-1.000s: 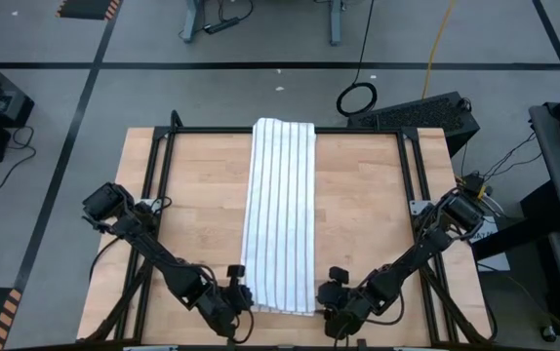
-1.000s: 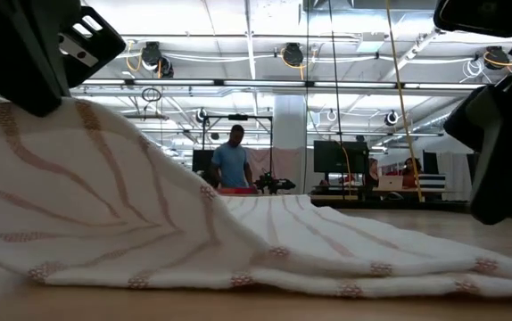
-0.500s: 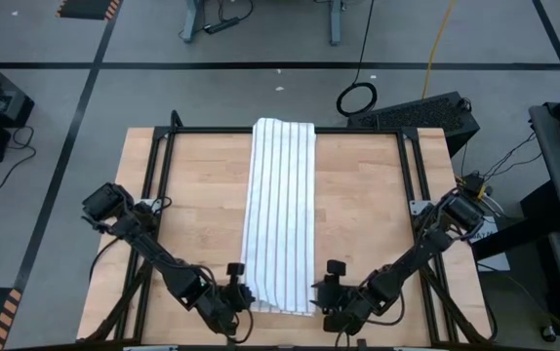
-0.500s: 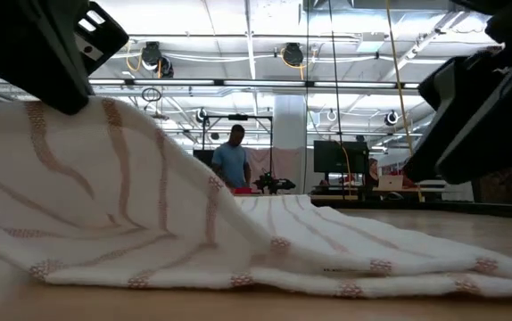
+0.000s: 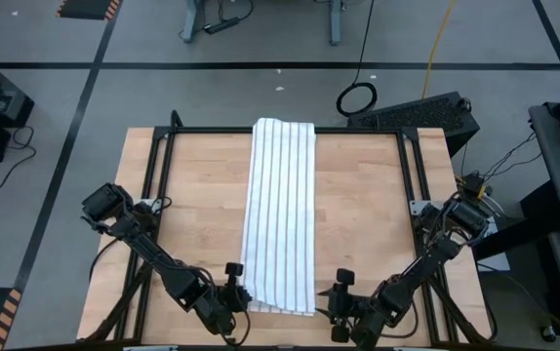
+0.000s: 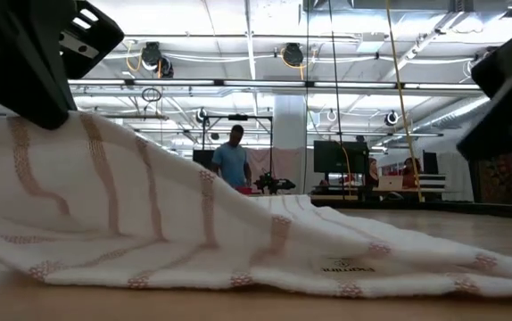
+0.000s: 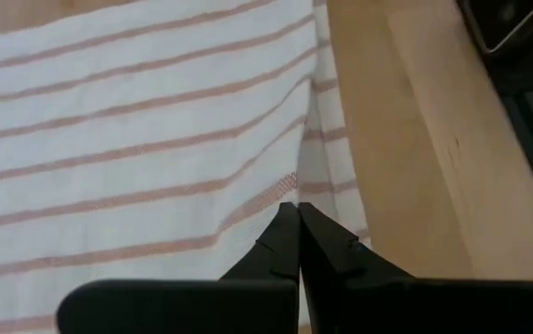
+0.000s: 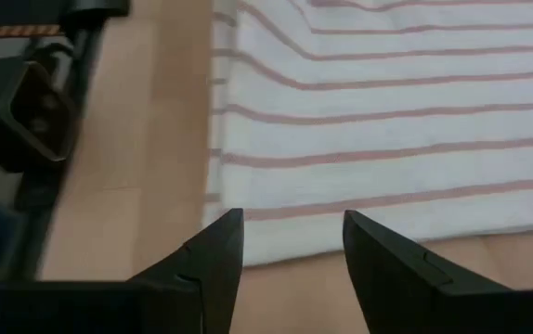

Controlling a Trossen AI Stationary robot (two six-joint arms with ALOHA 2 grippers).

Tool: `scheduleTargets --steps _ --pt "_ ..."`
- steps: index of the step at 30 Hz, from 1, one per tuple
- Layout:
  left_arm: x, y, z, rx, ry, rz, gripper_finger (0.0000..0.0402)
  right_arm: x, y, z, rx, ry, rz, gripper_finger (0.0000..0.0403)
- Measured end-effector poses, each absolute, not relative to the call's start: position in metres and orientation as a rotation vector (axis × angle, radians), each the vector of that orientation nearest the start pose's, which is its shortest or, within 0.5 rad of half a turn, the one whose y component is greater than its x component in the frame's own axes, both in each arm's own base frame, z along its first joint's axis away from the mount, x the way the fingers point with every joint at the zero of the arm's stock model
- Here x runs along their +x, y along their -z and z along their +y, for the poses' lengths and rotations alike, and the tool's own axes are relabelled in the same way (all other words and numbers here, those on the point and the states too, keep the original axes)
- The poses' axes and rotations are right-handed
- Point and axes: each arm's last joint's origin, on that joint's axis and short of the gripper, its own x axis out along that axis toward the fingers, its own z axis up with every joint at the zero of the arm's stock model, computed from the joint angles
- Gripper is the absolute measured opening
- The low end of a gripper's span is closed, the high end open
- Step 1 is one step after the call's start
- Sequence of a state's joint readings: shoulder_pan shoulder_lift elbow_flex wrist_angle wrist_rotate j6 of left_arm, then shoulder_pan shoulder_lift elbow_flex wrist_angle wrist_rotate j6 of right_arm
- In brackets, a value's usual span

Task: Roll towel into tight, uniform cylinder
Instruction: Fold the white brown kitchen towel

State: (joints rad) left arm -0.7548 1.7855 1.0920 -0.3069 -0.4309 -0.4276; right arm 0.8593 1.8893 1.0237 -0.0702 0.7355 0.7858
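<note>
One towel point(image 5: 281, 214), white with thin pinstripes, lies lengthwise down the middle of the tabletop point(image 5: 192, 205), unrolled. We see the left pincer point(image 7: 297, 218) clenched on its near corner, lifting it. Right pincer point(image 8: 290, 243) hangs released, just off the right long edge, touching nothing.

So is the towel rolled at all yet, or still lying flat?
Not rolled: the towel lies as a long flat strip on the table. Only its near corner is lifted, pinched in the shut left pincer.
</note>
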Motion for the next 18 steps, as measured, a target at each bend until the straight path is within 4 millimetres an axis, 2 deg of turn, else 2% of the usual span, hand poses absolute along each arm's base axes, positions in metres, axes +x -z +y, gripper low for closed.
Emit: scheduleTargets --steps 8,13,18 --pt "0.259 -0.170 -0.237 0.177 0.067 0.866 0.0002 0.245 -0.124 0.275 0.200 0.119 0.609 0.0176" --pt "0.251 -0.169 -0.245 0.200 0.045 0.835 0.0002 0.250 -0.104 0.284 0.242 0.093 0.580 0.0176" --pt "0.243 -0.169 -0.253 0.206 0.028 0.803 0.0002 0.255 -0.088 0.290 0.178 0.098 0.579 0.0176"
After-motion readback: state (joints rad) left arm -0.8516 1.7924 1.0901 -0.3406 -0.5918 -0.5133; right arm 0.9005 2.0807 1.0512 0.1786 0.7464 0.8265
